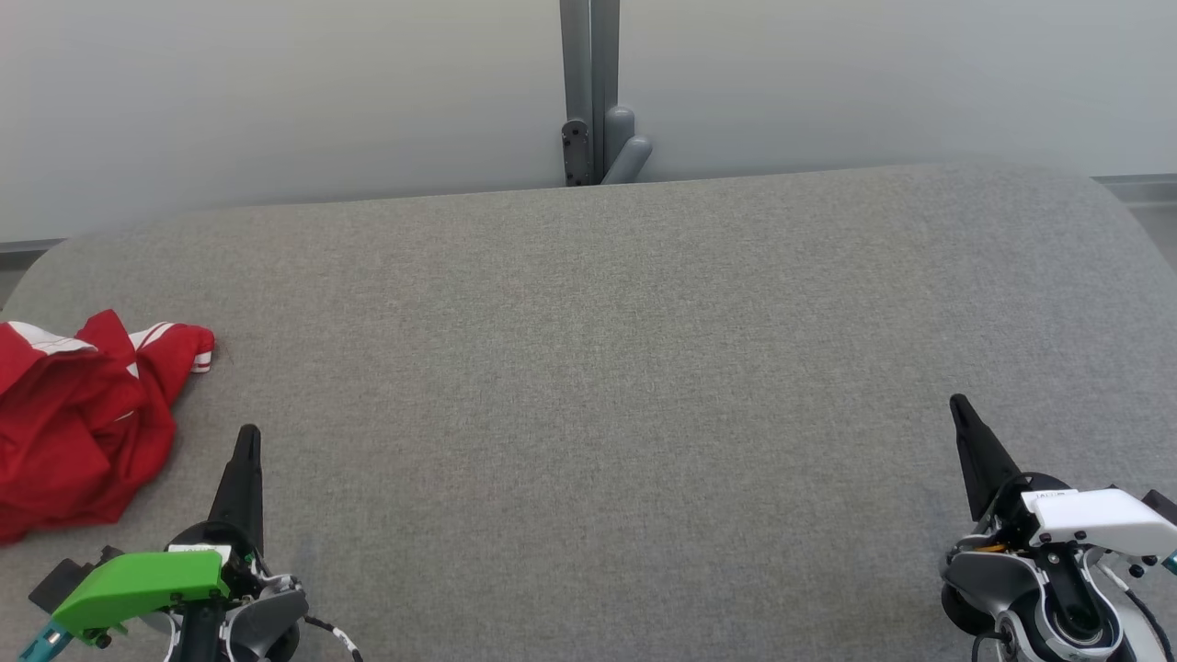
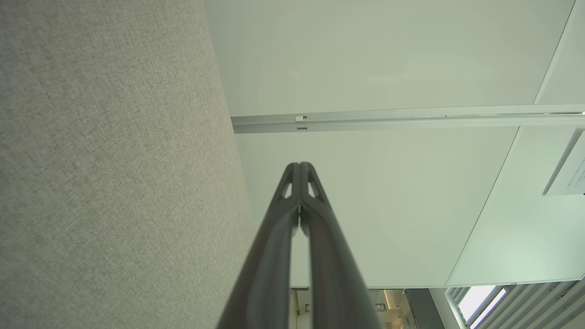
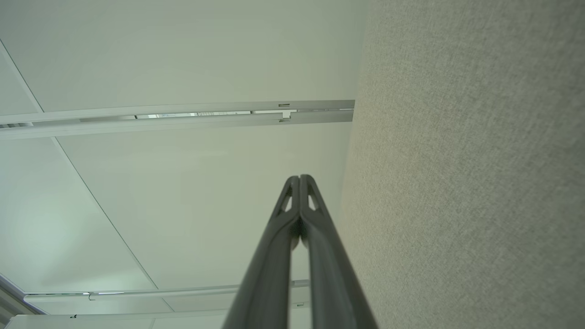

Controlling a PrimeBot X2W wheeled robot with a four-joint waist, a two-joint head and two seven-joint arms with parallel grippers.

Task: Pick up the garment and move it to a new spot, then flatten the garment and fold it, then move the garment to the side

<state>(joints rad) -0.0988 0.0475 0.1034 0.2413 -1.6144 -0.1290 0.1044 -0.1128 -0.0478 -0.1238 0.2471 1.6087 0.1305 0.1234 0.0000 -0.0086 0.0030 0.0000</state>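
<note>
– Grey woven cloth covers the whole table [image 1: 607,368], with a pale wall [image 1: 276,92] and a grey post [image 1: 588,92] behind its far edge. Where is the garment [image 1: 83,423]?

– Far over at the table's left edge. It is red with white stripes and lies crumpled in a heap, partly cut off by the edge of the head view.

– And the hands?

– Both are empty. The left gripper [image 1: 247,434] sits low at the near left with its two dark fingers pressed together and the tip pointing away from the robot. It is just beside the heap's right side, and as far as I can tell it is not touching it. The right gripper [image 1: 960,403] mirrors it at the near right, equally closed and well apart from the cloth.

– So which step is this?

– The very first, I'd judge. The pick-up hasn't begun, and nothing is lifted, flattened or folded.

– What does the next move need?

– The left fingers have to part, swing left over the heap and come down on a raised fold. The middle of the table looks like the sensible new spot, since both arms could reach the cloth there to spread it.
</note>
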